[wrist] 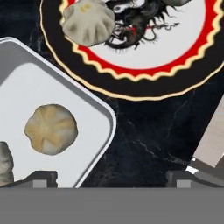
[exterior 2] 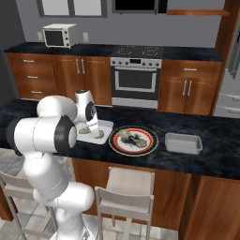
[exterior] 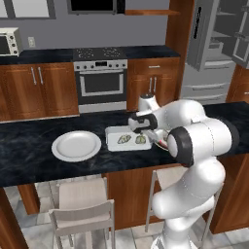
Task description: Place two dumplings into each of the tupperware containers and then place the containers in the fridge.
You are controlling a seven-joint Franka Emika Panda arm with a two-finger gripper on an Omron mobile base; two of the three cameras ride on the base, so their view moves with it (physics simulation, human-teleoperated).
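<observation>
Two dumplings [wrist: 51, 128] sit in the near tupperware container [exterior: 113, 144] beneath my open, empty fingers [wrist: 109, 179]; first box done. Two dumplings wait on the red-rimmed plate [exterior 2: 151, 145], second container [exterior 2: 183, 143] empty on the worktop [exterior 2: 215, 154], fridge [exterior: 214, 48] trips remain

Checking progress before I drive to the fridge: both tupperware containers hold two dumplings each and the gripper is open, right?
Not quite. The near container holds two dumplings, but the other container is empty in the right base view; dumplings are on the red-rimmed plate. The gripper is open, as said.
</observation>
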